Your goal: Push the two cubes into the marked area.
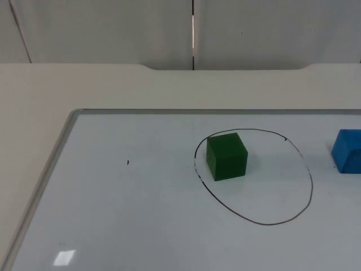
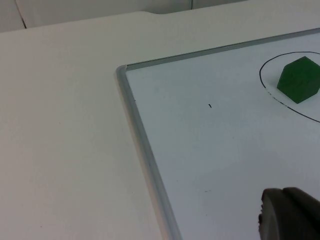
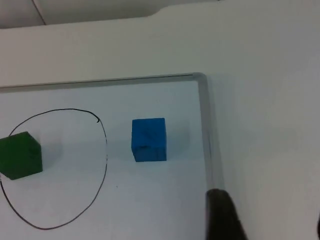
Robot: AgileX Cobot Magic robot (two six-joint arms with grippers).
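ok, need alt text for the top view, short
A green cube sits inside a hand-drawn black outline on a whiteboard, close to the outline's left edge. A blue cube lies outside the outline to the right, cut off by the picture's edge. The whiteboard rests on a white table before a grey partition wall.

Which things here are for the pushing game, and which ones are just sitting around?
For the job:
- green cube, already inside the ring
- blue cube, outside the ring, to its right in the top view
- drawn black ring, the marked area
- right gripper, above the whiteboard's edge near the blue cube
- left gripper, waiting over the whiteboard

Just there:
- whiteboard
- white table
- grey partition wall
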